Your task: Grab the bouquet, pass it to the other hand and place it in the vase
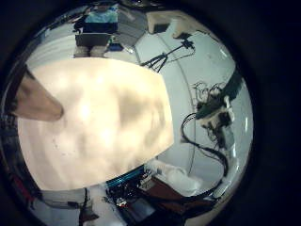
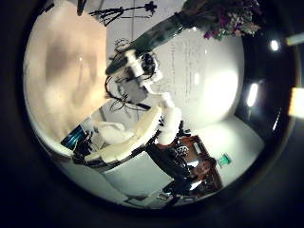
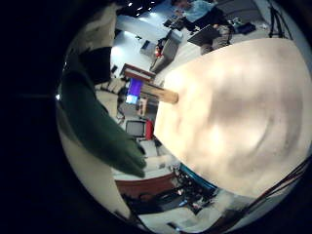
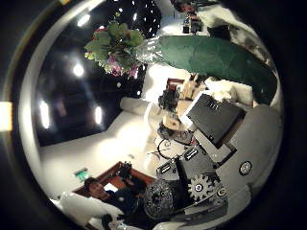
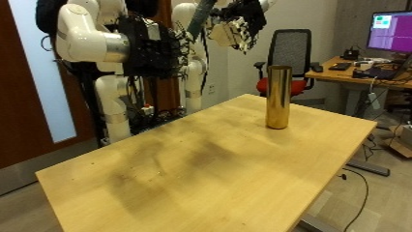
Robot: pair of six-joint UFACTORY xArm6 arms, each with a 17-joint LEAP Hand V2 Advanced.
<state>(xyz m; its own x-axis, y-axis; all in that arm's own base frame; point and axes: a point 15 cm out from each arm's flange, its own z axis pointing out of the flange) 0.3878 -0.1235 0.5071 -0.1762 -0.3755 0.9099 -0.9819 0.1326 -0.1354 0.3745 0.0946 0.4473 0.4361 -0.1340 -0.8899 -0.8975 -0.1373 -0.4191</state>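
I see right hand [image 5: 240, 29] clamped on bouquet [image 4: 187, 55], frame top; left hand state unclear. Align stem above vase [image 5: 277, 97] before lowering.

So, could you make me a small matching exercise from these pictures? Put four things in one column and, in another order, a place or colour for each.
Things:
1. vase
2. bouquet
3. table
4. office chair

Descriptions:
A. light wood colour, carries one object
B. black backrest, on the floor beyond the table
C. held by the right hand, off the table
D. golden, upright near the table's far edge

Pairs: 1-D, 2-C, 3-A, 4-B
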